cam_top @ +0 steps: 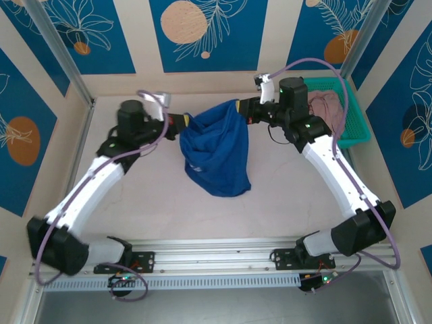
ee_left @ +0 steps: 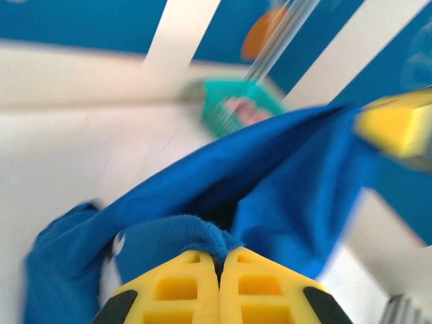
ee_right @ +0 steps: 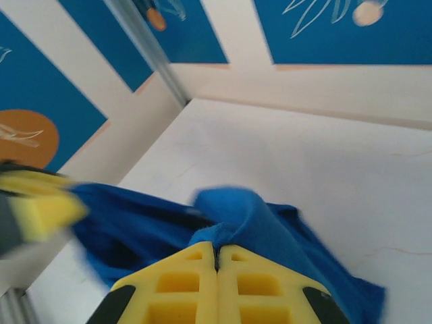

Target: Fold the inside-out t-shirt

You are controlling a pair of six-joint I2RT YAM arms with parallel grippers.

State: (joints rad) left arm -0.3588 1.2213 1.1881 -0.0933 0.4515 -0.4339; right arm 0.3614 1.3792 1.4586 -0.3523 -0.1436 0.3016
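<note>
Slip risk first: each gripper is pinching only a small fold of cloth at its tips, so pulling the two apart hard could be tugging an edge free and dropping everything in a heap. The inside-out t-shirt (cam_top: 217, 152) is hanging bunched rather than spread, so lowering it now would likely be pressing creases in. Your left gripper (ee_left: 217, 260) is clamping tight on a rolled blue edge, and your right gripper (ee_right: 217, 251) is doing likewise on another fold. The cloth is sagging between them over the far middle of the table (cam_top: 135, 202); whether its lower end is touching the surface is not clear. The teal basket (cam_top: 351, 115) holding the pink garment (cam_top: 327, 108) is sitting just right of the right arm, so a wide swing could be clipping it.
</note>
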